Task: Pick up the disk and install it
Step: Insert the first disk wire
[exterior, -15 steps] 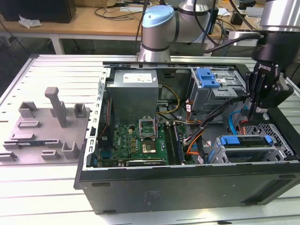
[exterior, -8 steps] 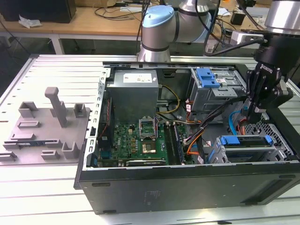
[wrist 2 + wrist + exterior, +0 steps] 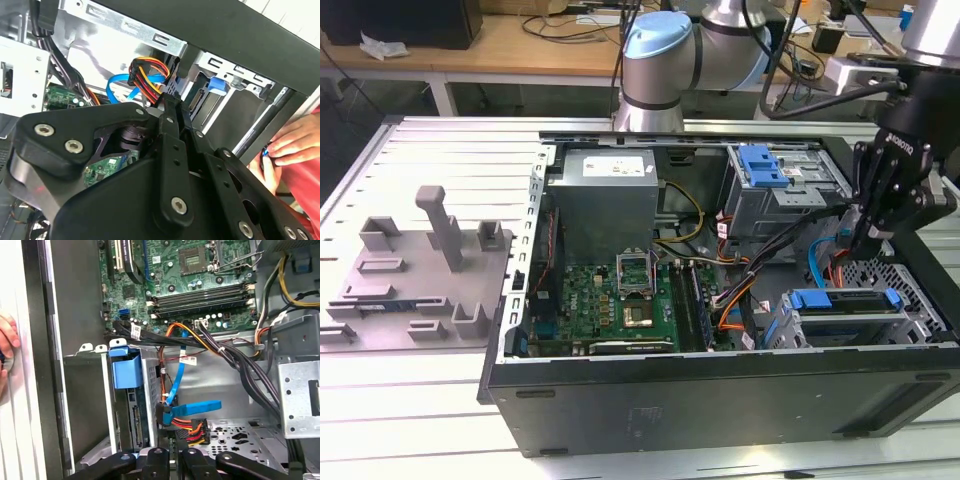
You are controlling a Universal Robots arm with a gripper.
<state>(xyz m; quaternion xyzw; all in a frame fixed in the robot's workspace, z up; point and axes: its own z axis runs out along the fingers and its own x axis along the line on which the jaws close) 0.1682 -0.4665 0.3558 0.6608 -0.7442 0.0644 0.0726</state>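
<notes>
your gripper (image 3: pixel 866 238) hangs inside the open computer case (image 3: pixel 720 405), above its drive cage. the jaws are drawn together with nothing clearly pinched. the tips sit just beside a bundle of red, yellow and orange wires (image 3: pixel 147 72). the disk (image 3: pixel 844 305) lies seated in that cage of the case, under the gripper. a person's hand (image 3: pixel 280 150) is just outside the case wall.

Work surface is a pale grey ribbed metal table (image 3: pixel 440 150). Its slats run across the frame and fill the left and lower parts of the exterior view. Behind it, along the top edge, is a light wooden desk (image 3: pixel 510 50) on white legs (image 3: pixel 444 95). Loose cables (image 3: pixel 575 22) on top, black box (image 3: pixel 405 18) upper left. Dark under the desk. Lighting even and soft, faint sheen on the slats.
</notes>
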